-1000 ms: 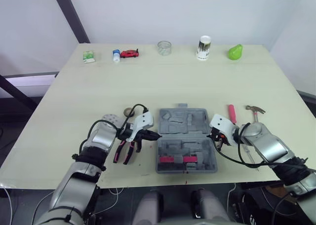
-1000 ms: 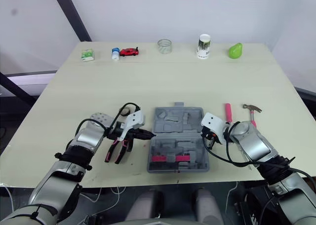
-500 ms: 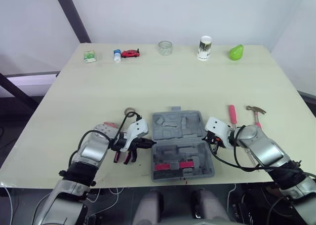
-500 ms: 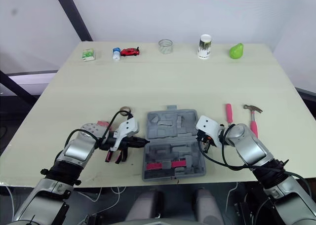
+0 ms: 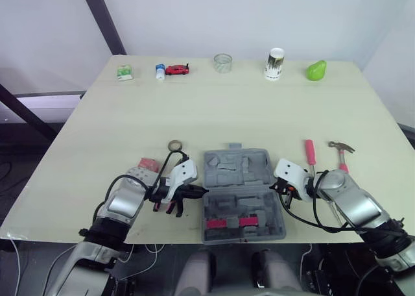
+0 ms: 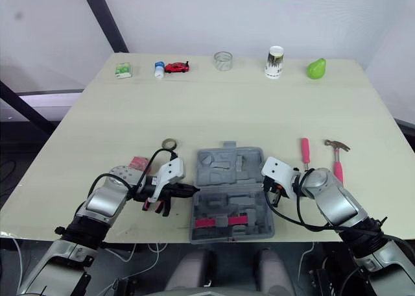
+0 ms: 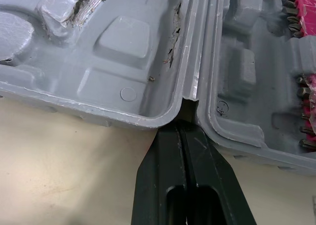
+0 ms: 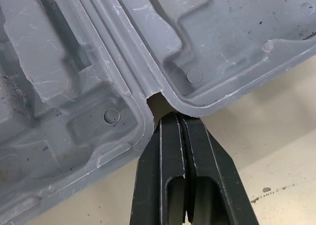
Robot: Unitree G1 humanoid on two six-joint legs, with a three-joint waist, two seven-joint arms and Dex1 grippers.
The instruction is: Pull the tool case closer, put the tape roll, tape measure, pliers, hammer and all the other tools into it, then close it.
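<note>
Partly under left claw point(image 5: 202, 192), pliers point(image 5: 167, 208)

The tool case point(image 7: 123, 62) is grey moulded plastic, matt and scuffed; the table point(image 5: 194, 114) is pale, smooth and matt; the hammer point(image 5: 341, 158) has a dull metal head

You are seeing the pliers point(image 5: 170, 208) lying mostly hidden beneath the left gripper point(image 5: 202, 192), only the handle ends showing. A pink object point(image 5: 148, 164) is sitting partly hidden behind that arm, unidentifiable. In both wrist views the tool case point(image 7: 123, 94) is running past the picture's edges.
</note>
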